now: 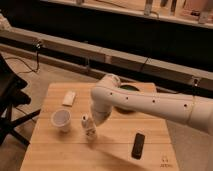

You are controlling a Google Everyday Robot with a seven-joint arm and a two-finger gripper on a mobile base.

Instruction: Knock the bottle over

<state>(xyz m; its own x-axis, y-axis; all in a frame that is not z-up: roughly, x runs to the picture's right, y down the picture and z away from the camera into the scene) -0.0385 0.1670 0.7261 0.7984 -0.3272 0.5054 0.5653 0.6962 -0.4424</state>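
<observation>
The bottle [89, 128] is small and whitish-clear with a pale label. It stands on the wooden table [115, 155] left of centre, its top leaning slightly to the left. My gripper [96, 121] is at the end of the white arm [145, 102]. It is low over the table and right against the bottle's upper right side, mostly hidden by the arm's bulky wrist. The white cup [61, 120] stands just left of the bottle, apart from it.
A black flat device [138, 145] lies at the front right of the table. A pale flat block [69, 98] lies at the back left. A dark round dish [129, 90] sits behind the arm. A black chair [10, 100] stands off the table's left edge.
</observation>
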